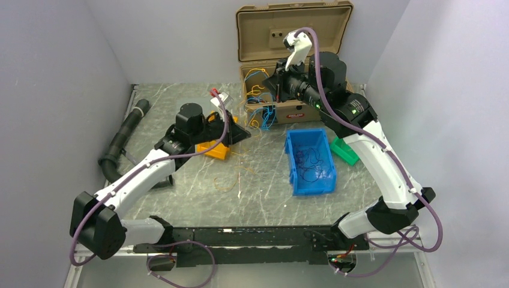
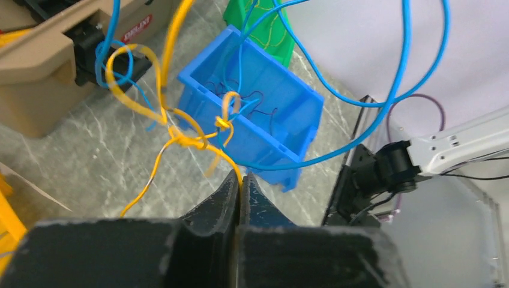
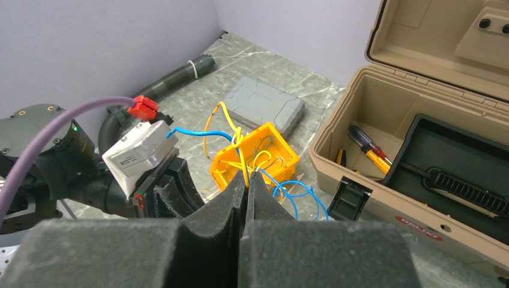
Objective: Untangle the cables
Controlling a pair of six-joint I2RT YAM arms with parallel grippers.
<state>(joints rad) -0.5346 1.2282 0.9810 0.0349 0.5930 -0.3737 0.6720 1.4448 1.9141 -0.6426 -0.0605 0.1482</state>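
- The cables [image 2: 192,141], a knotted yellow and blue bunch, hang above the table's [image 1: 180,198] far edge, beside the toolbox [image 1: 291,111].
- The left gripper [image 2: 241,180] pinches a yellow strand; the right gripper [image 3: 246,180] is closed, seemingly on another.
- They look light, limp, thin and probably slippery, so grip close to the knot.

The left arm [image 1: 141,174] and right arm [image 1: 379,157] look alike, with glossy white shells on the long links and matte black housings [image 1: 99,225] at the joints. A purple cable [image 3: 66,114] runs along each. On the left arm it ends in a red plug [image 3: 144,108] at a white camera block [image 3: 139,155]. A small green light [image 1: 355,110] glows on a black joint. The fingers [image 2: 210,207] are black and rough-grained. A black rail [image 1: 240,240] joins the bases.
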